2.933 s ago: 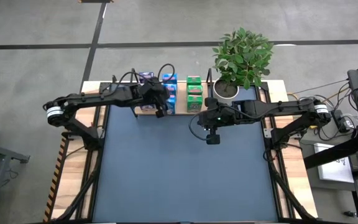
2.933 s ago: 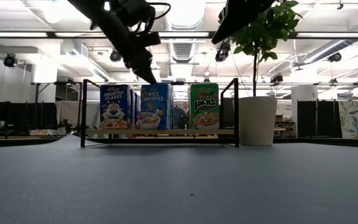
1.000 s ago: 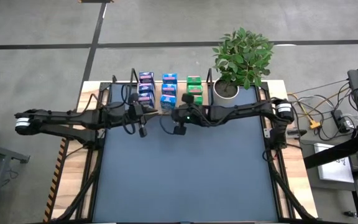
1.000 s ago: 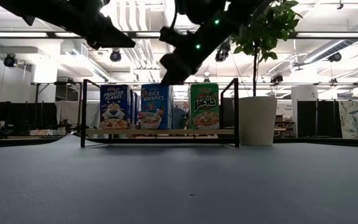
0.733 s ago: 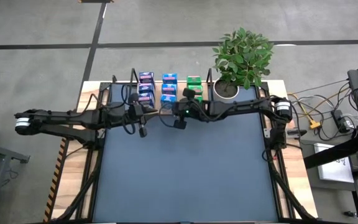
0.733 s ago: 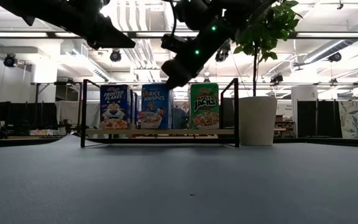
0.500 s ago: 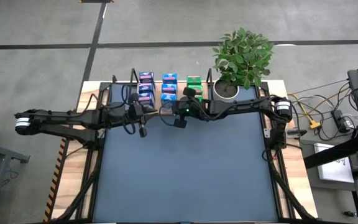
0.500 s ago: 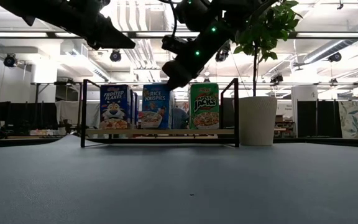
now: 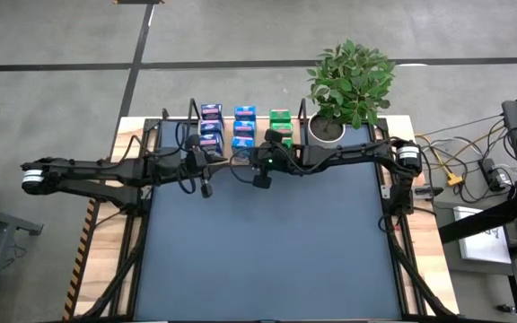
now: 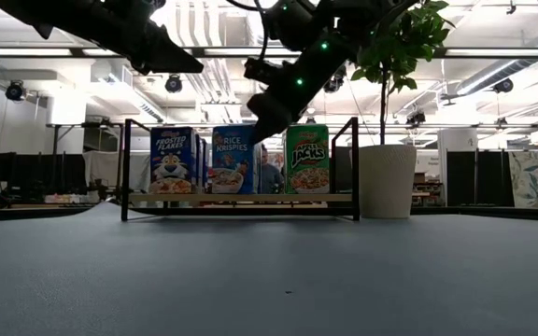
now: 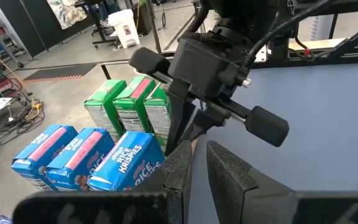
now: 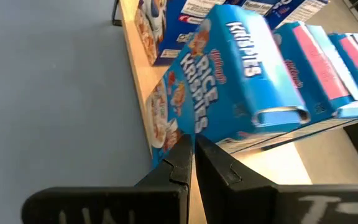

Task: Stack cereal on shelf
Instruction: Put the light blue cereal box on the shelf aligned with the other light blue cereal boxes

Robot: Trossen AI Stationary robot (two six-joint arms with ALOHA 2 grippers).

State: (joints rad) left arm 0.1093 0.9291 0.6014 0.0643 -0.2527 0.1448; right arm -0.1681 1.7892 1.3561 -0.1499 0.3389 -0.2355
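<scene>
Right gripper, jaws shut and empty, noses at the front Rice Krispies box on the shelf; left gripper waits nearly closed — light, crushable card, best pinched across the narrow sides.

a leafy plant in a white pot stands on the dark mat.

We note two dark, slender jointed arms with looping black cables; the left arm bears a white end band, the right arm green indicator lights beside the shelf.
</scene>
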